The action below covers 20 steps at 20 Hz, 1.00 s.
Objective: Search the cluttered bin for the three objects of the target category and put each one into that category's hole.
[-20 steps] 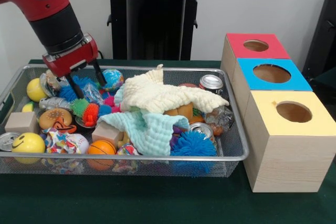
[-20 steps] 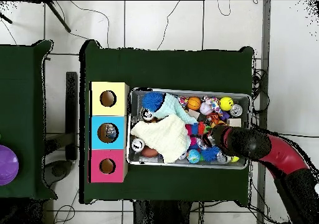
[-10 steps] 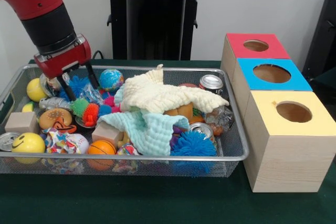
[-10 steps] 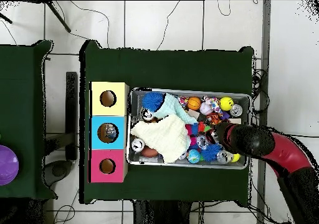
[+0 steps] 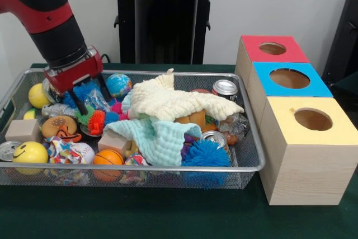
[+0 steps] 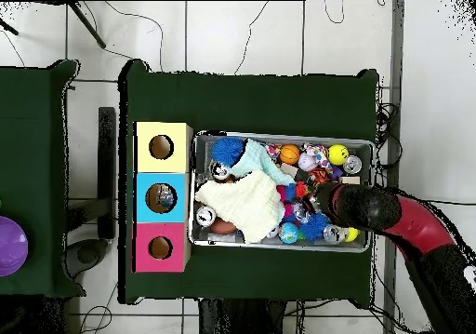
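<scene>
A: Our gripper (image 5: 89, 94) hangs jaws spread wide beside the blue spiky ball (image 5: 84, 89) at the bin's (image 5: 254, 138) 10 o'clock corner, gripping nothing.

B: Yeah, we might snag the crinkly wrapper (image 5: 99, 101) instead, and the cream cloth (image 5: 176, 102) probably hides other targets.

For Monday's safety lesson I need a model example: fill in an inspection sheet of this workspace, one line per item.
Surface: green table cloth, bare in front of the bin.
Job's things: mesh bin; three wooden boxes with holes, red, blue, yellow.
Clutter: cream cloth, teal cloth, balls, cans, spiky toys, wooden blocks heaped in the bin.
End effector: open, fingers down among the toys at the bin's left end.
Cables: loose on the tiled floor, overhead view.
Surroundings: black cart behind the table.
</scene>
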Motion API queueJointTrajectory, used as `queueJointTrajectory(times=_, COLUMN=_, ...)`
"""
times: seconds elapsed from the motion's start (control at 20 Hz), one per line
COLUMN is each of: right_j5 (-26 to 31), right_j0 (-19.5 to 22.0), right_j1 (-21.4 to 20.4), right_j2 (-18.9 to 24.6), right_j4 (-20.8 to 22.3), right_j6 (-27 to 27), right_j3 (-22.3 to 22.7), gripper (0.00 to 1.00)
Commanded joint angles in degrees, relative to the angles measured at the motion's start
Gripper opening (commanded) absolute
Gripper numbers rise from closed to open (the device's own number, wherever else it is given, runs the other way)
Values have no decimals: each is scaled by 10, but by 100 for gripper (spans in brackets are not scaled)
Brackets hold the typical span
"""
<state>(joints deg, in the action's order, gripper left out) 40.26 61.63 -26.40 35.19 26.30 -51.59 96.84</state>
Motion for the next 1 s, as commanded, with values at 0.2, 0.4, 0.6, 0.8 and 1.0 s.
queueJointTrajectory(times=0.2, right_j5=24, right_j0=-29, right_j1=60, right_j2=-31, right_j4=15, right_j6=-10, right_j3=-67, gripper=100)
queueJointTrajectory(times=0.4, right_j5=38, right_j0=-34, right_j1=62, right_j2=-30, right_j4=9, right_j6=-4, right_j3=-79, gripper=100)
queueJointTrajectory(times=0.6, right_j5=54, right_j0=-32, right_j1=52, right_j2=-28, right_j4=2, right_j6=-1, right_j3=-76, gripper=100)
queueJointTrajectory(times=0.8, right_j5=79, right_j0=-19, right_j1=7, right_j2=-22, right_j4=-15, right_j6=-6, right_j3=-42, gripper=100)
queueJointTrajectory(times=1.0, right_j5=116, right_j0=-26, right_j1=-9, right_j2=-22, right_j4=-27, right_j6=-3, right_j3=-46, gripper=100)
